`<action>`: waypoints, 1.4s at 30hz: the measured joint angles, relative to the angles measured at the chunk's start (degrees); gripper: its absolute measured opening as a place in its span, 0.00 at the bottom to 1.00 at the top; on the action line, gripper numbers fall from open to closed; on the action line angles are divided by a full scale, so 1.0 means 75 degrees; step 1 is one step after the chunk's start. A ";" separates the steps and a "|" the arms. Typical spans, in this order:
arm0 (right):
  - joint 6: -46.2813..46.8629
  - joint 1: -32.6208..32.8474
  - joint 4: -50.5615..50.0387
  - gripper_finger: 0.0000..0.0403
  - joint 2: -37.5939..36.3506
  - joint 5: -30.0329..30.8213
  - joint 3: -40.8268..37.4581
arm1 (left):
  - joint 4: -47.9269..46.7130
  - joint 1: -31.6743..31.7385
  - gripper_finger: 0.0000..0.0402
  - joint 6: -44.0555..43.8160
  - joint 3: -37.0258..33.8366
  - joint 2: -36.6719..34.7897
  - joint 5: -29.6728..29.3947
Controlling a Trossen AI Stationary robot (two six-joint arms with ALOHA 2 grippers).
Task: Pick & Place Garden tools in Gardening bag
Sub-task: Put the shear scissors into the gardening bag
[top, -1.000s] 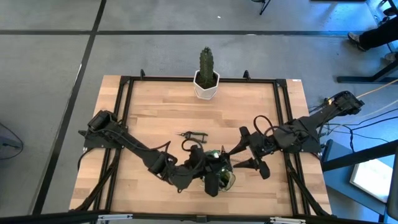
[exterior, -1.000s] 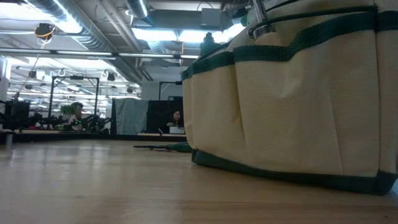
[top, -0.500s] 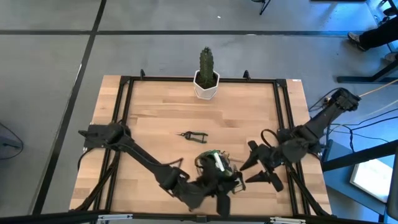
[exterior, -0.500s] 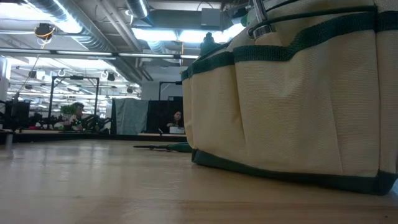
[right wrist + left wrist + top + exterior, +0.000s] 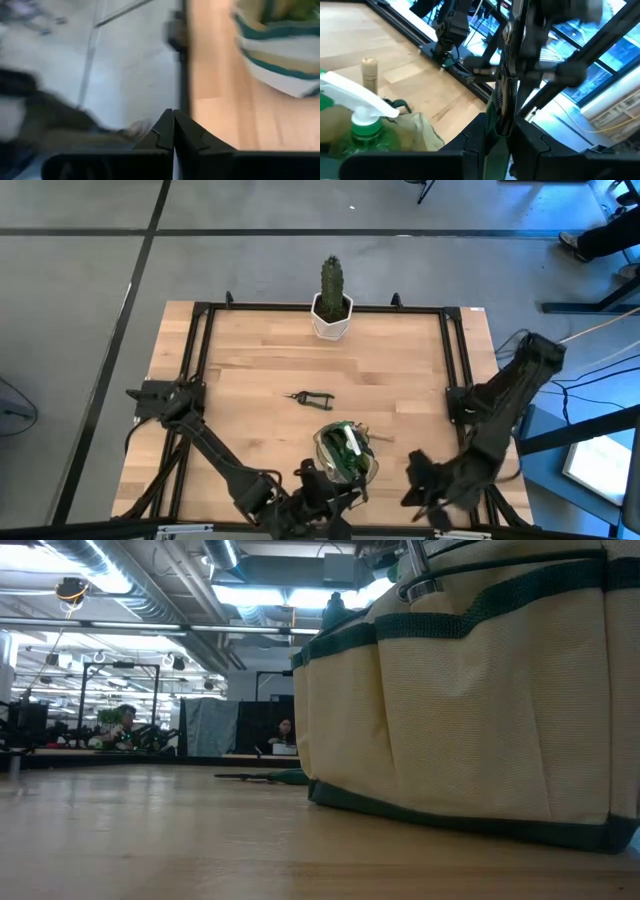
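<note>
The gardening bag (image 5: pixel 345 455) stands near the table's front edge, tan with green trim (image 5: pixel 470 700). A green sprayer with a white head (image 5: pixel 360 115) and a wooden handle (image 5: pixel 368 72) stick up out of it. The dark-handled pruning shears (image 5: pixel 308 396) lie flat on the wood farther back. My left gripper (image 5: pixel 325 498) is just in front of the bag, shut on a pair of green-handled shears (image 5: pixel 492 117). My right gripper (image 5: pixel 425 495) hangs shut to the right of the bag, at the front edge, holding nothing (image 5: pixel 173 117). My left gripper pinches the green handles of a cutting tool between its two fingers. It looks like a second pair of pruning shears. The tool stands upright through the gap. Part of it is hidden by the fingers.
A green cactus in a white pot (image 5: pixel 332 310) stands at the middle of the far edge. A black frame rail (image 5: pixel 450 370) runs around the tabletop. Bare wood lies left and right of the shears. People sit at desks in the room beyond (image 5: pixel 125 725).
My left gripper has drawn back from over the bag toward the table's near edge, staying shut. My right gripper has swung from beside the bag toward the near right corner, tipped downward, rolled, and shut. The bag has kept its place.
</note>
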 joint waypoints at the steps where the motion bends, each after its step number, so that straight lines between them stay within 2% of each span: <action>1: 0.0223 0.0011 0.0032 0.01 0.0280 0.0227 0.0000 | -0.0037 -0.0037 0.14 -0.0007 0.0000 0.0000 -0.0072; 4: 0.0626 -0.0055 0.0368 0.01 0.1130 0.0597 0.0000 | -0.0035 -0.0143 0.14 -0.0007 0.0000 0.0000 -0.0190; 11: 0.0861 -0.0407 0.1590 0.00 0.2671 0.0435 -0.0006 | -0.0069 -0.0304 0.14 -0.0004 0.0000 0.0000 -0.0173; 18: 0.1467 -0.0834 0.0864 0.00 0.2835 0.1707 -0.0006 | -0.0189 -0.0499 0.14 -0.0212 0.0000 0.0000 -0.0169; 21: 0.1366 -0.1062 0.0821 0.00 0.2843 0.1759 -0.0006 | -0.0321 -0.0594 0.14 -0.0390 0.0000 0.0000 -0.0284; 26: 0.0627 -0.1523 0.1585 0.00 0.2864 0.1729 -0.0006 | -0.0601 -0.0730 0.14 -0.0760 0.0000 0.0000 -0.0501; 30: 0.0011 -0.1915 0.2387 0.00 0.2864 0.1496 -0.0006 | -0.0856 -0.0792 0.14 -0.0997 0.0000 0.0000 -0.0668; 34: -0.0350 -0.2232 0.2639 0.00 0.2864 0.1304 -0.0006 | -0.1254 -0.0818 0.14 -0.1240 0.0000 0.0000 -0.0817; 38: -0.0400 -0.2334 0.2766 0.00 0.2864 0.0494 -0.0006 | -0.2171 -0.0811 0.14 -0.1773 -0.0003 0.0000 -0.0805; 42: -0.0096 -0.1813 0.2770 0.00 0.2859 -0.0359 -0.0006 | -0.2188 -0.0703 0.14 -0.1399 -0.0003 0.0000 -0.0651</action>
